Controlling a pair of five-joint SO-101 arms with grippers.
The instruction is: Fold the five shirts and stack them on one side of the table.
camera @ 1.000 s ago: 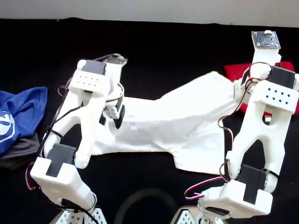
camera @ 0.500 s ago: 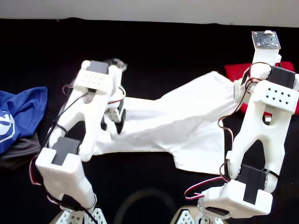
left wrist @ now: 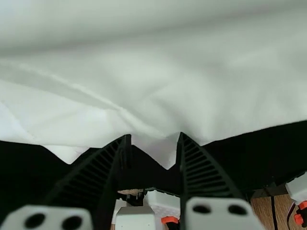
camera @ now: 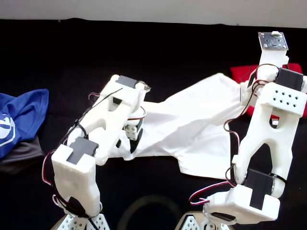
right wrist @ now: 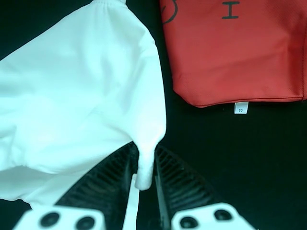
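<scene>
A white shirt [camera: 192, 127] lies spread across the middle of the black table [camera: 158, 52]. My left gripper [camera: 131, 140] sits low over its left part. In the left wrist view, my left gripper [left wrist: 153, 136] is open, its fingertips [left wrist: 125, 140] touching the shirt's edge [left wrist: 158, 91], with a point of cloth hanging between them. My right gripper [camera: 247, 91] is at the shirt's far right edge. It is shut on a fold of the white cloth [right wrist: 96, 96], as the right wrist view shows at my right gripper [right wrist: 146, 147]. A red shirt [right wrist: 230, 52] lies flat just beside it.
A blue shirt [camera: 19, 115] is bunched at the table's left edge over a grey garment [camera: 17, 155]. The red shirt [camera: 240, 73] lies at the back right, partly behind the right arm. Bare black cloth stretches along the back.
My left arm has swung right and toward the front, and the shirt's left part has shifted right and bunched with it. The right arm has kept still.
</scene>
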